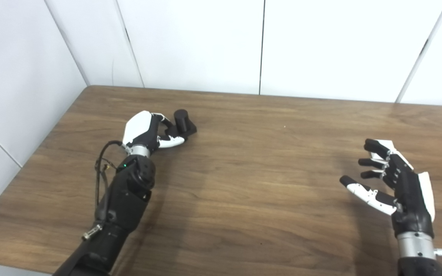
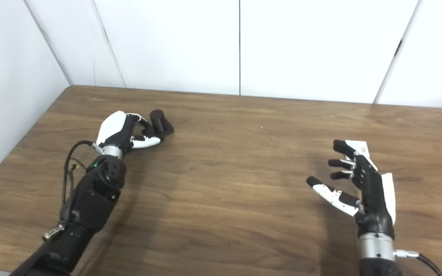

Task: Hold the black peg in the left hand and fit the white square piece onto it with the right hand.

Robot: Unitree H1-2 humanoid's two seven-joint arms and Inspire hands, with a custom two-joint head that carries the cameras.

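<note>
The black peg [image 1: 182, 119], a short cylinder on a flat black base, stands on the wooden table [image 1: 263, 172] at the left. My left hand [image 1: 146, 132] is curled around the left side of its base, fingers above and thumb in front, with the peg still resting on the table. At the right lies the white square piece [image 1: 384, 145], mostly hidden behind my right hand's fingertips [image 1: 372, 146]. My right hand [image 1: 395, 186] hovers just on the near side of it, open, fingers spread and holding nothing.
White wall panels [image 1: 205, 42] rise behind the table's far edge and along its left side. A loose cable [image 1: 102, 165] loops off my left forearm. Bare wood stretches between the two hands.
</note>
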